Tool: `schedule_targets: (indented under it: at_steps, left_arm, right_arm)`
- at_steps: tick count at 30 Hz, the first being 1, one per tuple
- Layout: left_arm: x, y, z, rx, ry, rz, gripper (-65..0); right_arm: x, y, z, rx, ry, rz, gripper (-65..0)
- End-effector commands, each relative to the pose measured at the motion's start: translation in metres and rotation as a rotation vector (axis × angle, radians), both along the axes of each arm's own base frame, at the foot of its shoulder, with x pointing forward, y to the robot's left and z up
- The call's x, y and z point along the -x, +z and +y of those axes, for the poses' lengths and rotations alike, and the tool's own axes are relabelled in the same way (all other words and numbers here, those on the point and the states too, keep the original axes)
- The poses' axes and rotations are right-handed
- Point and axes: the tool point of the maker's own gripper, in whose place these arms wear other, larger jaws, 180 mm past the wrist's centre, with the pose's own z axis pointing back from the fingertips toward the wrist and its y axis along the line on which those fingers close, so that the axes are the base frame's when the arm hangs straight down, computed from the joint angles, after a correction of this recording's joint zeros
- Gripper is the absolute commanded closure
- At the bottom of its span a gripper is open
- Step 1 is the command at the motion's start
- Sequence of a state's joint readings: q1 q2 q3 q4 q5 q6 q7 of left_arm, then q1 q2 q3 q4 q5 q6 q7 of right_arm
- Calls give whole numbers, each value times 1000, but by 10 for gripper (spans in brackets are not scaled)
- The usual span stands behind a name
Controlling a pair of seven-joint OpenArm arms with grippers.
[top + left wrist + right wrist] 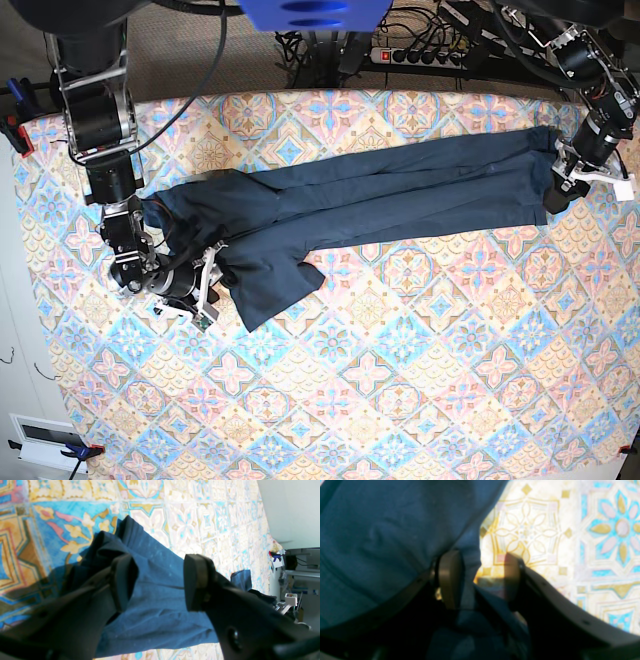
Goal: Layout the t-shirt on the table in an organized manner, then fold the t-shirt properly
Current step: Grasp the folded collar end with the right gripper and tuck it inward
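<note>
The navy t-shirt point(350, 195) is lying stretched into a long, wrinkled band across the far half of the counter point(400, 400), running from the left end effector point(568, 180) at the base view's right to the right end effector point(205, 285) at its left. Near the right end effector the fabric is widening into a bunched flap that is hanging toward the counter's middle.

The left end effector point(160, 582) is standing spread, its fingers point(196, 580) straddling a fold of the t-shirt point(155, 600) without clearly pinching it. The right end effector point(480, 577) is also spread, with cloth point(382, 542) draping over one finger point(448, 577); whether it is gripping is not clear.

Both arms are reaching down from the counter's far edge, the right one bending low along the counter's side.
</note>
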State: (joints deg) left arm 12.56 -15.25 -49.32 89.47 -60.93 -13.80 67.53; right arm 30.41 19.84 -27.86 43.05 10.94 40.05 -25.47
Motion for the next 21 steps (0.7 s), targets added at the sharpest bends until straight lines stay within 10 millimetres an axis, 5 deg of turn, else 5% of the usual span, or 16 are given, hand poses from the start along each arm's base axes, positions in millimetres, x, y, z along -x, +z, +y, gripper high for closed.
schedule_targets:
  at_steps: [1,5,11,14,19,21]
  left_arm:
    - [-6,15,6,-29,-5,-44,-304]
    - [-6,15,7,-31,-5,-44,-304]
    - [-6,16,7,-32,-3,-46,-304]
    - [-6,16,8,-34,-2,-47,-304]
    - [-6,17,8,-36,-2,-48,-304]
    - [-6,17,8,-36,-2,-48,-304]
  right_arm:
    - [2,-5,-14,70,-1,36,-272]
    - [3,-8,-5,56,5,42,-251]
    - [4,-8,-5,62,6,48,-36]
    - [3,-7,-6,59,2,43,-25]
    - [-6,25,9,-3,11,-82,-12]
    - [-1,32,1,0,-13,-102,-11]
